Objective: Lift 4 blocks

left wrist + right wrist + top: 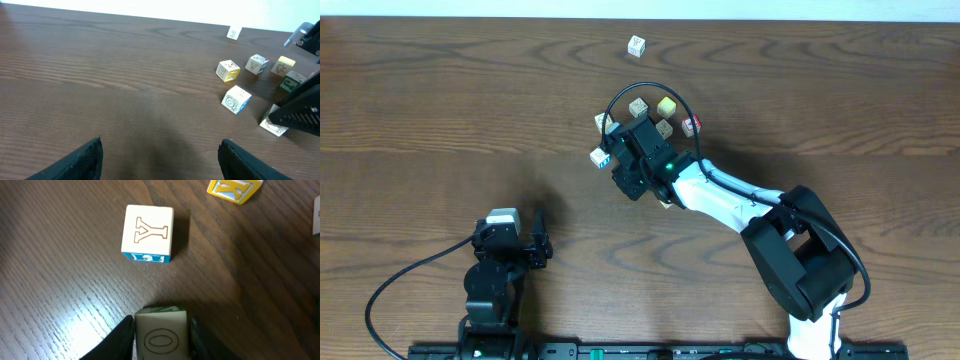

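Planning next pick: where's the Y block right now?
In the right wrist view, upper centre: the Y block sits on the table just beyond the O block in the right gripper, not touching it.

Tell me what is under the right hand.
A cream O block sits between the right hand's fingers. What lies beneath the block is hidden; overhead, the hand covers it entirely.

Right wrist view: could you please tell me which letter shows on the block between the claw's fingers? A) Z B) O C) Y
B: the block between the fingers of the right claw bears an outlined O, while the Y block sits apart on the table.
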Action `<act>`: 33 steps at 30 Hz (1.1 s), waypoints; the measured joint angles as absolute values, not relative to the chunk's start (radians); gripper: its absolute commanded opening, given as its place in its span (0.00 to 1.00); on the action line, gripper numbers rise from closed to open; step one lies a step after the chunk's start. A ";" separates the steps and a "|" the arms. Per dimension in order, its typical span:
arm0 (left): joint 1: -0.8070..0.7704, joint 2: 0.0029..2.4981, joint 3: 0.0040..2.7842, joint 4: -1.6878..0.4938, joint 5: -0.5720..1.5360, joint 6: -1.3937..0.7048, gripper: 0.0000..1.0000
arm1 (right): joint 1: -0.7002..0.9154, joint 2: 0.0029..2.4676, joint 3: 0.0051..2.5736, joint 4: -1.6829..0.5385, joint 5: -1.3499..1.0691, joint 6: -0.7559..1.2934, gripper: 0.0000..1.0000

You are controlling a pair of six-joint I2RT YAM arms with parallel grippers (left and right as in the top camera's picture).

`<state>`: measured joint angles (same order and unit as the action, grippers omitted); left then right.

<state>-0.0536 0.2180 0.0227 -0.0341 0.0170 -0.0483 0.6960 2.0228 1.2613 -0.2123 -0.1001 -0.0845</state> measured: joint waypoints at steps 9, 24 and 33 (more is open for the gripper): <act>-0.054 0.218 0.023 -0.034 0.017 -0.048 0.74 | 0.696 2.023 1.263 -0.221 -0.100 -0.084 0.26; -0.054 0.218 0.023 -0.034 0.017 -0.049 0.74 | 0.697 2.022 1.333 -0.307 0.070 0.009 0.22; -0.054 0.218 0.023 -0.035 0.017 -0.048 0.75 | 0.633 1.882 1.355 -0.473 0.127 0.155 0.18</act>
